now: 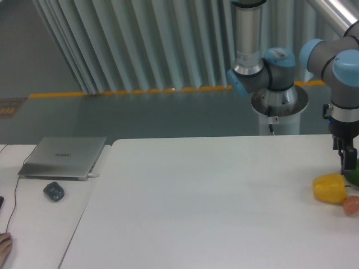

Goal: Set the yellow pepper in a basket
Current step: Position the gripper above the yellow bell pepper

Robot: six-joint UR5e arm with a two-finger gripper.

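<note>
The yellow pepper [329, 188] lies on the white table [213, 213] near its right edge, glossy and rounded. My gripper [348, 167] hangs well above and to the right of it, pointing down. Its dark fingers are partly cut off by the frame edge, and I cannot make out the gap between them. Nothing shows between the fingers. No basket is in view.
A green vegetable [353, 177] sits behind the pepper at the frame edge, and a small orange-pink fruit [351, 205] sits in front of it. A closed laptop [63, 158] and a mouse [54, 191] rest on the left desk. A person's hand [4, 246] shows at bottom left.
</note>
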